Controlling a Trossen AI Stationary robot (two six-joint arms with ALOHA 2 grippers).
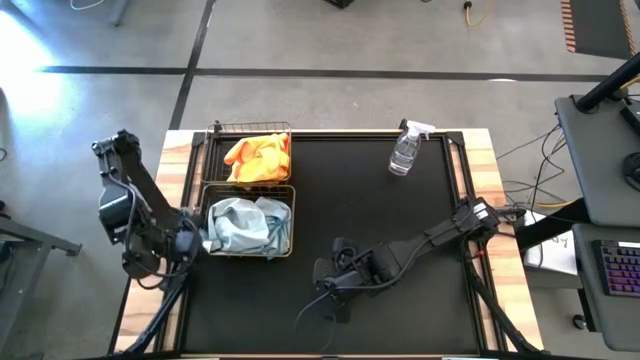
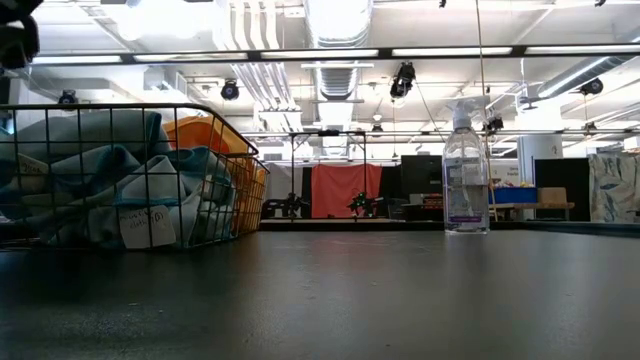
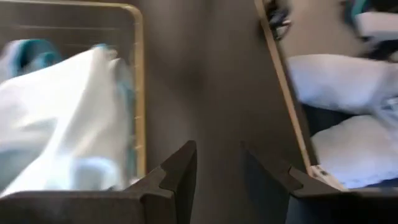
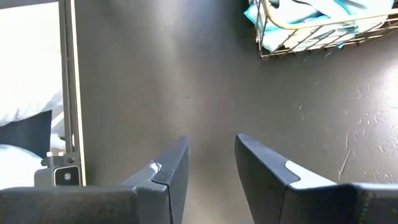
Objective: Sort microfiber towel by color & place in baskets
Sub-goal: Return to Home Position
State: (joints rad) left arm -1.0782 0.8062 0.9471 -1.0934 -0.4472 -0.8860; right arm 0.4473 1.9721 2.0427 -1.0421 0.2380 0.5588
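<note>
Sitting just beside the basket (image 1: 293, 225) of blue towels (image 1: 245, 222), left pincer (image 3: 217, 147) is gaping narrowly, empty; right pincer (image 4: 211, 138), nearby, likewise.

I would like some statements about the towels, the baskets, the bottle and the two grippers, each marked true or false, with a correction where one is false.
1. The orange towels and the blue-grey towels share one basket. False: the orange ones fill the far basket and the blue-grey ones fill the near basket.
2. The spray bottle stands upright, outside both baskets. True.
3. The right gripper holds a towel. False: it is open and empty over the bare table.
4. The left gripper is open and beside the near basket. True.
</note>
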